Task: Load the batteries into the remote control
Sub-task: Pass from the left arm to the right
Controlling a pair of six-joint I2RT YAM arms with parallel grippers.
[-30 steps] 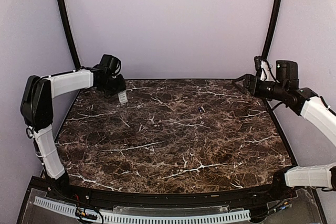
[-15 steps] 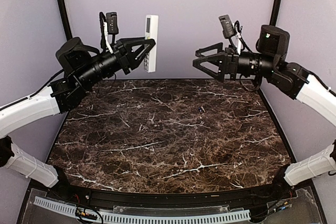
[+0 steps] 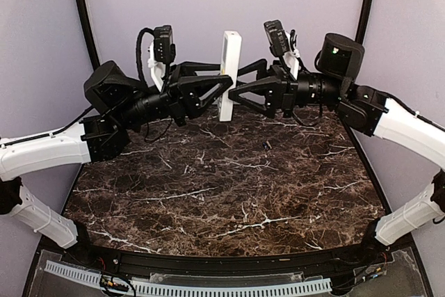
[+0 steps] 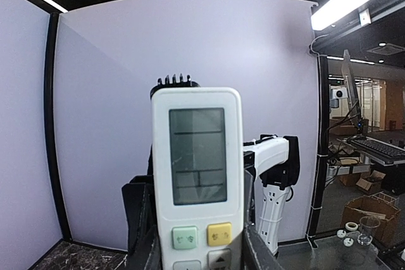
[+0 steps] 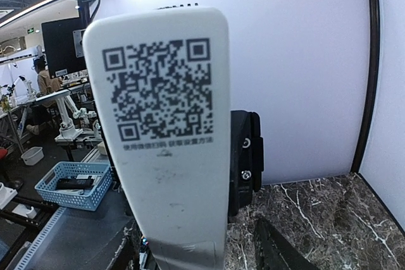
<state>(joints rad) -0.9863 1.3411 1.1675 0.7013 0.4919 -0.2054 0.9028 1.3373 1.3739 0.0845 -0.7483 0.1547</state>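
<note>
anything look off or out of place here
Nothing is damaged or spilled. The one oddity: the remote control stands upright in mid-air above the marble table, held below its display by the left gripper, with the right gripper at its QR-coded back. Its display is blank.

Cut off at both wrist views' bottom edge — remote control (image 4: 197, 175), lower buttons lost; masked behind it, right gripper (image 3: 235, 87), grip unclear; speck (image 3: 267, 145) on table (image 3: 208, 199) — too small to name.
</note>
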